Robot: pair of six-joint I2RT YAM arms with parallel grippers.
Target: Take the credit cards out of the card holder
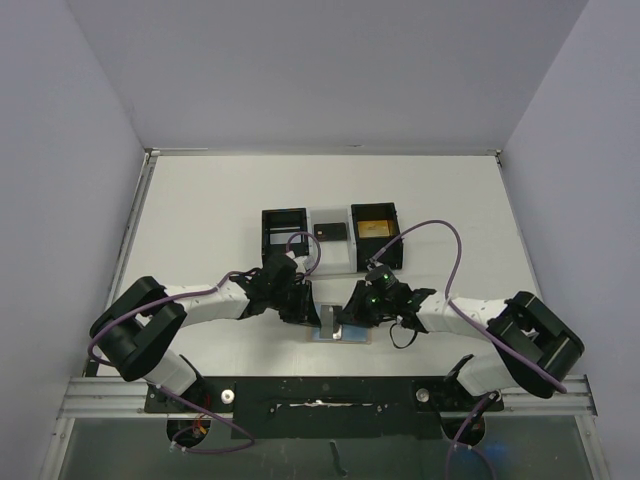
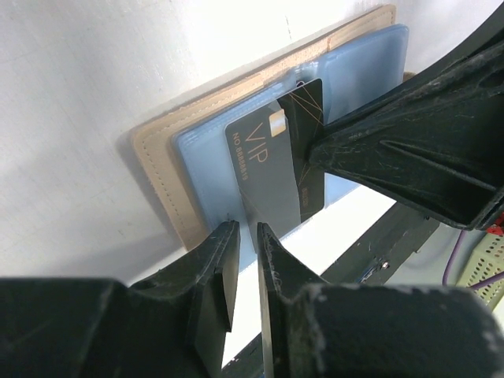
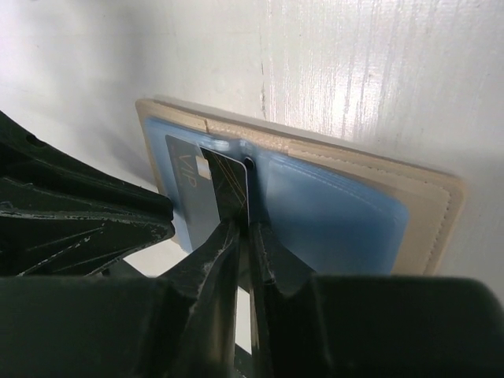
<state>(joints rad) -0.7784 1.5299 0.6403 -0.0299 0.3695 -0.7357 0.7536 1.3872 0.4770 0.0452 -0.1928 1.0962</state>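
Note: right gripper clamped on black card, so draw it straight out of holder; left gripper narrow at VIP card, grip unclear.

The card holder is lying open, with a grey VIP card sticking out toward 6 o'clock. The left gripper is sitting at 9 o'clock, fingers nearly together astride that card's corner, while the right gripper, at 3 o'clock, is touching a black gold-lined card.
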